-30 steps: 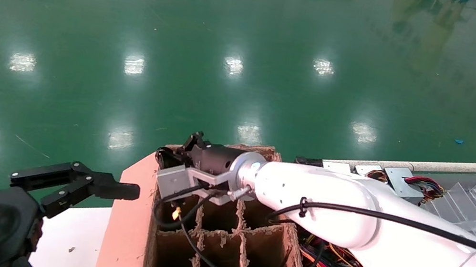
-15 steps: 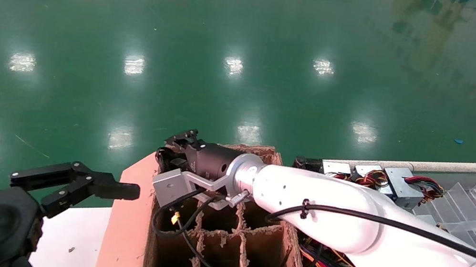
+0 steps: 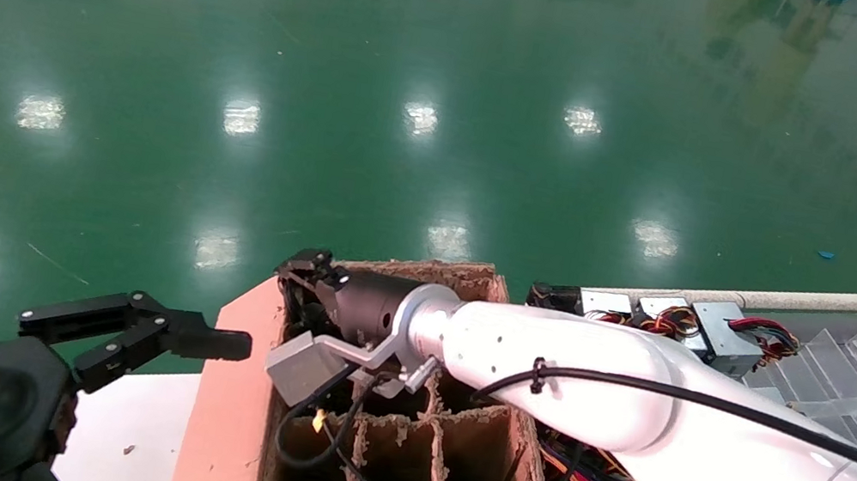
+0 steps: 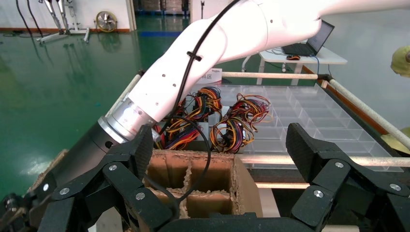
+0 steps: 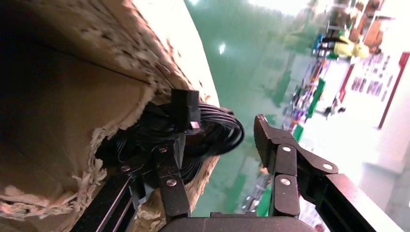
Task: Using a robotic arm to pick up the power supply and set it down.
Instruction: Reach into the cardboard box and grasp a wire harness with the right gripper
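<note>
moved since a second ago: the robotic arm (image 3: pixel 564 368) has dipped lower and pushed further toward the far-left corner cell of the cardboard divider box (image 3: pixel 394 444); its right pincer (image 3: pixel 301 276) now sits right at that corner's rim instead of above it.

right pincer state: spread wide. In the wrist view one finger (image 5: pixel 167 181) is down against the black cable bundle (image 5: pixel 203 128) and the other finger (image 5: pixel 283 164) hangs outside the cardboard wall, over the green floor. It's gripping nothing that I can see.

power supply: honestly I only see its cables, bunched at the torn rim of that corner cell. So it's in or at that cell.

doing it well: I'd say bring the outer finger inside the wall before closing, otherwise it pinches cardboard. Grab the box, not just the loose cables, or it'll swing.

left pincer (image 3: pixel 143 332): parked low on the left, jaws apart, idle.

hard to see: the grey body itself is hidden by the wrist and cell walls. The small grey block (image 3: pixel 299 365) under the wrist looks like the camera mount, not the part.

next door: a tray of units with coloured wires (image 4: pixel 227 121).
</note>
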Controlling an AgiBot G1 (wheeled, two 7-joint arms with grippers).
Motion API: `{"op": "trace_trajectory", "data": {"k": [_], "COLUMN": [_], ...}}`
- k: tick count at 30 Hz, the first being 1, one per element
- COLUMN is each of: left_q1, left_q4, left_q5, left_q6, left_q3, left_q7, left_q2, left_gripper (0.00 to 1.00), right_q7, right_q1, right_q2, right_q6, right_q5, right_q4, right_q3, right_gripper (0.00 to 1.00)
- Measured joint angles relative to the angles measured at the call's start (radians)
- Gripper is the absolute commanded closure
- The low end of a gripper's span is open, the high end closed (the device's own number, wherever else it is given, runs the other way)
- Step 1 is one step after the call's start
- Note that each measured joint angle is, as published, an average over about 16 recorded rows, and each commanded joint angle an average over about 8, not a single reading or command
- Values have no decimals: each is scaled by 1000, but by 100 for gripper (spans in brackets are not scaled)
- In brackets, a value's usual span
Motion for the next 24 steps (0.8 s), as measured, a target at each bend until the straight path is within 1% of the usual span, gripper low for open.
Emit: {"op": "trace_trajectory", "data": {"k": [5,10,24], "left_q1": [0,0,0], "left_q4": [0,0,0], "left_q5": [0,0,0], "left_q6": [0,0,0], "left_q3": [0,0,0], "left_q7": [0,0,0], "left_q2": [0,0,0], "left_gripper": [0,0,0], "right_q7": [-26,-29,39], "right_q1": [11,22,54], "right_q2": [-2,-3,1], "right_q6": [0,1,-5], "right_q5": [-15,-29,-37], "right_q4": [9,15,28], "right_q3": [-24,-48,-83], "right_gripper": [100,100,100]}}
